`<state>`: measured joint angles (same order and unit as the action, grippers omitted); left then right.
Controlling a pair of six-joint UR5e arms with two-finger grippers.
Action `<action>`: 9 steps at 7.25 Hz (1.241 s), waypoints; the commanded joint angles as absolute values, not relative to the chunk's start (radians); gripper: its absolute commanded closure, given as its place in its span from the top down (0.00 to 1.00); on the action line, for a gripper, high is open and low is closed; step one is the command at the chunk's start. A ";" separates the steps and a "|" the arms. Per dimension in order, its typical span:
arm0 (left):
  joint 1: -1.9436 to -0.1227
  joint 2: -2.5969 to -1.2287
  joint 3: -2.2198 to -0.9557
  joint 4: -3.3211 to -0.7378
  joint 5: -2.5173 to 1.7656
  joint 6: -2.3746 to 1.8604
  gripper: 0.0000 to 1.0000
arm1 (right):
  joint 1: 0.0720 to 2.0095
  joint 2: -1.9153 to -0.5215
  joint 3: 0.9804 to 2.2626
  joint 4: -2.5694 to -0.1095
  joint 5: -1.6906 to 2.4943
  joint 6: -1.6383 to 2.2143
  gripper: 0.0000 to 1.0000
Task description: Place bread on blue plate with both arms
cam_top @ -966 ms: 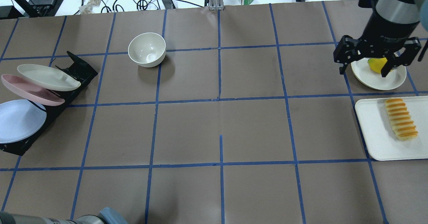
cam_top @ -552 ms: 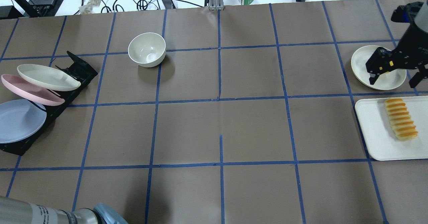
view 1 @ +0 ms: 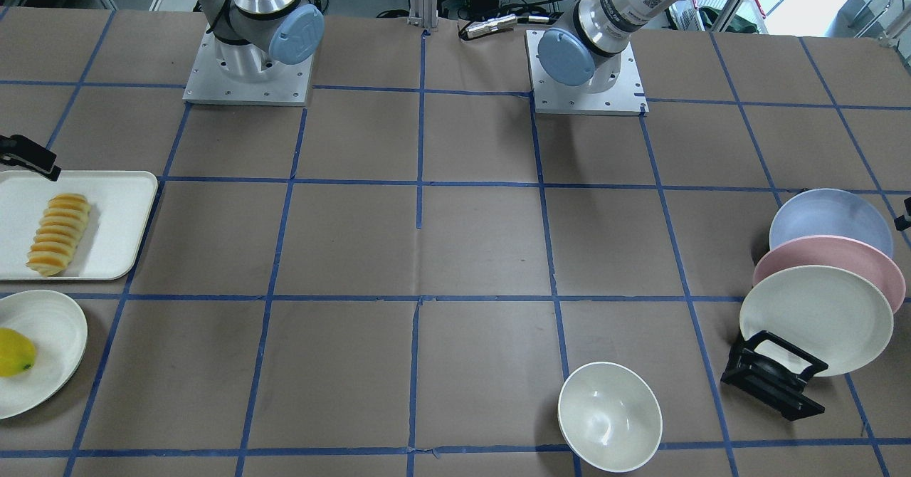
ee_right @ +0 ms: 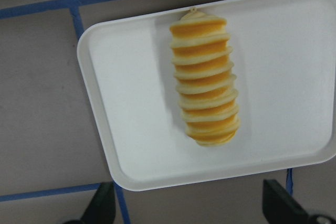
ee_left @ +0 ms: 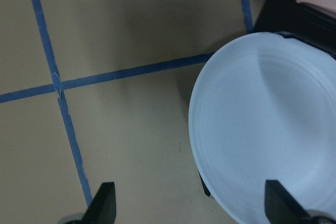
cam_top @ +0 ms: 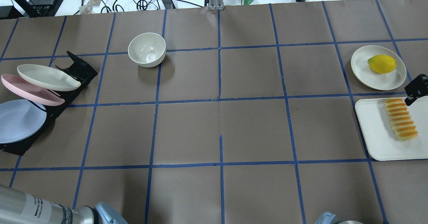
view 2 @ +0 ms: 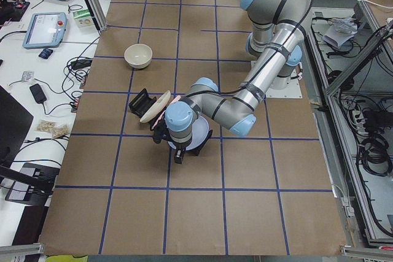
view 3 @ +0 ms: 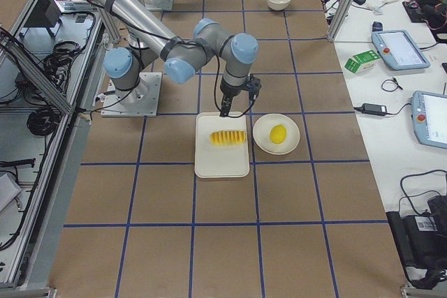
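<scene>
Approach step: right gripper (ee_right: 189, 205) jaws wide, hovering over tray (ee_right: 131, 129), bread (ee_right: 205, 80) at 12 o'clock; left gripper (ee_left: 191, 205) jaws wide, blue plate (ee_left: 262, 129) at 1 o'clock. Next: descend, straddle bread crosswise.

Bread (cam_top: 400, 118) on tray (cam_top: 371, 130), near lemon (cam_top: 382, 64)

Looking straight down on bread (ee_right: 205, 80), lying flat on a white tray (ee_right: 131, 103) atop the blue-taped desk (ee_right: 42, 103).
</scene>
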<state>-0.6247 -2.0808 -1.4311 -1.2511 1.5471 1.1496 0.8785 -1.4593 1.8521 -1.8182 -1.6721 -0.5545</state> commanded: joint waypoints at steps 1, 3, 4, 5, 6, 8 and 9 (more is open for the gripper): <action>-0.634 -2.141 -1.430 -1.249 1.508 1.138 1.00 | 0.830 -1.355 1.867 -1.931 -1.671 -0.675 1.00; -0.632 -2.154 -1.430 -1.253 1.508 1.106 0.94 | 0.830 -1.304 1.871 -1.962 -1.666 -0.672 1.00; -0.632 -2.155 -1.430 -1.259 1.508 1.106 0.73 | 0.830 -1.286 1.876 -1.968 -1.666 -0.666 1.00; -0.632 -2.158 -1.434 -1.261 1.511 1.106 0.62 | 0.830 -1.257 1.878 -1.995 -1.667 -0.664 1.00; -0.632 -2.164 -1.433 -1.262 1.511 1.108 0.61 | 0.830 -1.220 1.881 -2.015 -1.667 -0.663 1.00; -0.632 -2.168 -1.428 -1.262 1.516 1.109 0.24 | 0.831 -1.183 1.882 -2.013 -1.669 -0.600 1.00; -0.632 -2.166 -1.427 -1.261 1.516 1.108 0.00 | 0.831 -1.168 1.882 -2.011 -1.670 -0.586 1.00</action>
<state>-0.6320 -2.1667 -1.4294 -1.2617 1.5143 1.1081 0.8306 -1.1893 1.8816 -2.0125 -1.6691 -0.6157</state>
